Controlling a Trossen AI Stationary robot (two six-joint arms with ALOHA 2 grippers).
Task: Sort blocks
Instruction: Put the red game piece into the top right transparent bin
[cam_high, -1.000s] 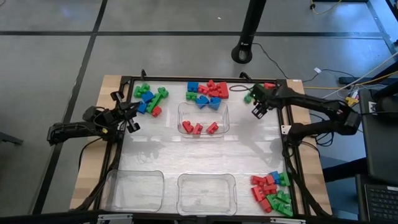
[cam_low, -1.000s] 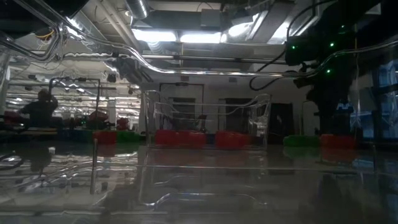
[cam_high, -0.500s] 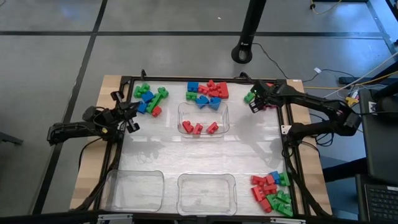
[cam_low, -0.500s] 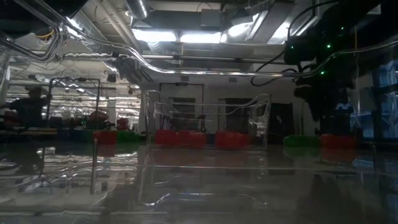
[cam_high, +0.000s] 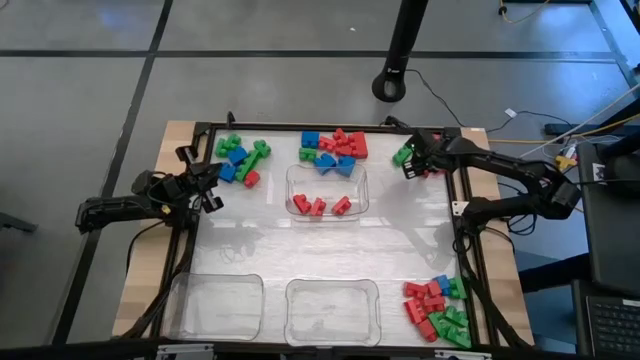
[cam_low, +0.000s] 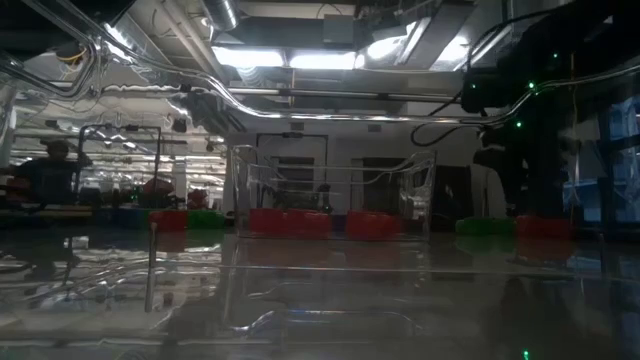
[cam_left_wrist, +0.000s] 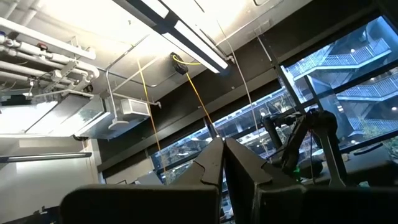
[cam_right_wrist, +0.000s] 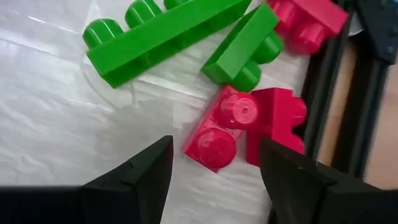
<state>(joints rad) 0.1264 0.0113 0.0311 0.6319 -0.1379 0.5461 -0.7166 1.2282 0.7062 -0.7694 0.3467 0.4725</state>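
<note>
I'm bringing the right gripper (cam_right_wrist: 214, 163), jaws open, back over the red block (cam_right_wrist: 239, 127) in the far right corner; the left gripper (cam_high: 207, 187) is waiting closed.

No readable text anywhere — no labels, brands, numbers or signs on the blocks (cam_high: 334, 150), the trays (cam_high: 327, 189), the desk (cam_high: 330, 245) or the arms. Room behind the desk in the low view — too dark to read anything.
</note>
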